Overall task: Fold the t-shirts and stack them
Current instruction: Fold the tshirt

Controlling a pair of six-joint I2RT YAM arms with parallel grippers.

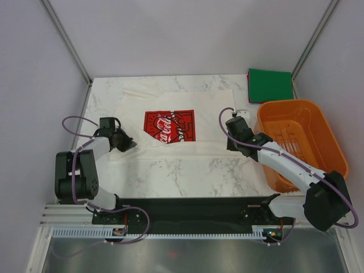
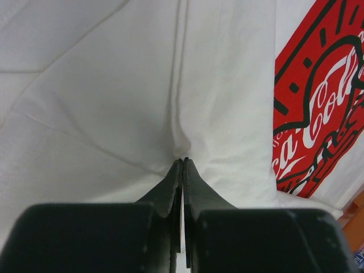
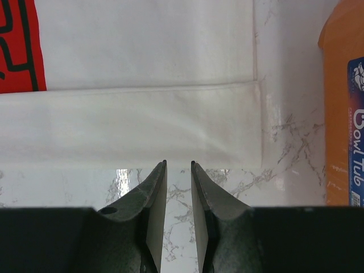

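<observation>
My left gripper [image 2: 182,161] is at the left edge of the white tee [image 1: 187,99]; its jaws are pinched fully together with a pucker of the white cloth caught at the tips, and creases fan out from that pinch; the red chest print [image 1: 169,126] lies to the right of it. The white tee is spread across the middle of the marble table [image 1: 187,176], print upward, its near edge turned over into a flat band. My right gripper [image 3: 178,164] is low at the tee's near right corner; its jaws stand a little apart with nothing between them, only bare marble beneath; the folded hem lies just beyond the tips, apart from them. The dark green tee [image 1: 269,85] lies folded square in the far right corner of the table, well apart from both my jaws; the orange basket [image 1: 296,104] stands on the near side of it, to the right of my right gripper.
</observation>
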